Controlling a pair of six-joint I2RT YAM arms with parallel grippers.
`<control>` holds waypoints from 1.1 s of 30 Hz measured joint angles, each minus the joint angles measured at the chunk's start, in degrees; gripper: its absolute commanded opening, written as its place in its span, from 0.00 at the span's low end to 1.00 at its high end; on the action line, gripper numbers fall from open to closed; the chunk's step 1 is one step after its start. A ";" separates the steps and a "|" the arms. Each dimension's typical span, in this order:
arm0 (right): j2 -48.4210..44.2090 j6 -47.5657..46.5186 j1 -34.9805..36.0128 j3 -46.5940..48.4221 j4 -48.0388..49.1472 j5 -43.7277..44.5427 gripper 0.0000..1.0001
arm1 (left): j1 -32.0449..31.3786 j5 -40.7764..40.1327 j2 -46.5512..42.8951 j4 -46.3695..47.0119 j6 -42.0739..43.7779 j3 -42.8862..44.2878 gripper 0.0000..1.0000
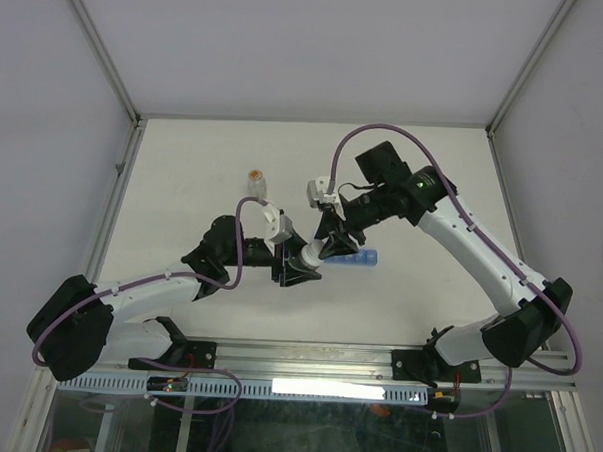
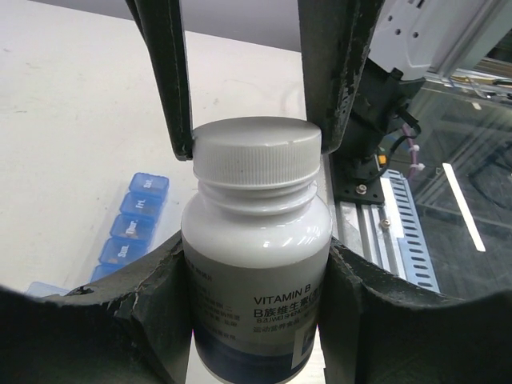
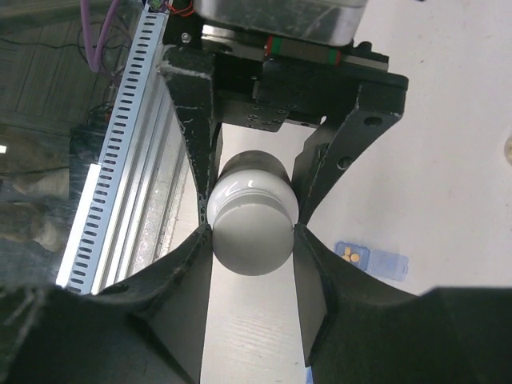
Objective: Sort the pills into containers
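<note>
A white vitamin bottle (image 2: 258,272) with a dark band is held off the table between both arms. My left gripper (image 1: 300,266) is shut on its body, its fingers (image 2: 152,296) pressed on both sides. My right gripper (image 1: 328,244) is shut on the bottle's white screw cap (image 3: 252,228), which also shows in the left wrist view (image 2: 256,156). The blue containers strip (image 1: 358,258) lies on the table just right of the grippers. It also shows in the left wrist view (image 2: 132,228). In the right wrist view, one compartment (image 3: 350,256) is open with small orange pills inside.
A small clear vial with orange (image 1: 254,180) stands behind the left arm. The white table (image 1: 183,181) has raised metal rails at its left, back and right sides. A slotted aluminium rail (image 3: 120,160) runs along the near edge.
</note>
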 measured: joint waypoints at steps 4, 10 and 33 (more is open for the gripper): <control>0.76 3.43 0.00 0.13 -0.07 1.79 0.30 | -1.09 -3.69 -0.24 -1.97 1.70 0.00 0.00; 3.87 10.95 0.11 1.62 -0.74 6.38 0.26 | -3.30 -11.91 -0.55 -6.51 5.31 0.00 0.00; 6.99 42.38 -0.66 2.86 6.91 16.63 0.69 | -9.01 -37.75 2.38 -4.28 12.87 0.94 0.00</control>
